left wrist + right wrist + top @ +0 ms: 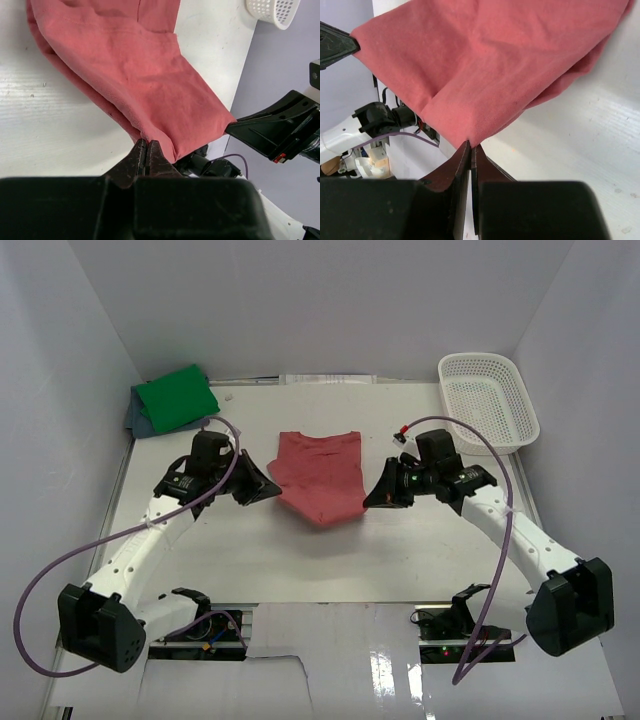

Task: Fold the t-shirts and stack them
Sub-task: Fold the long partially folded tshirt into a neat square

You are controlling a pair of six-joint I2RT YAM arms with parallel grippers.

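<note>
Red cloth could slip loose and flop down crooked, because the left gripper [148, 146] and the right gripper [470, 148] each pinch only a tiny corner of the brick-red t-shirt [320, 472], which lies partly on the middle of the table [300, 565].

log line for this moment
left gripper shut on brick-red cloth t-shirt | right gripper shut on same t-shirt | bright green cloth t-shirt far left

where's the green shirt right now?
Top view: the green t-shirt sits folded in the far-left corner of the table, lying on the blue-grey t-shirt, farther back and left of the red t-shirt.
</note>
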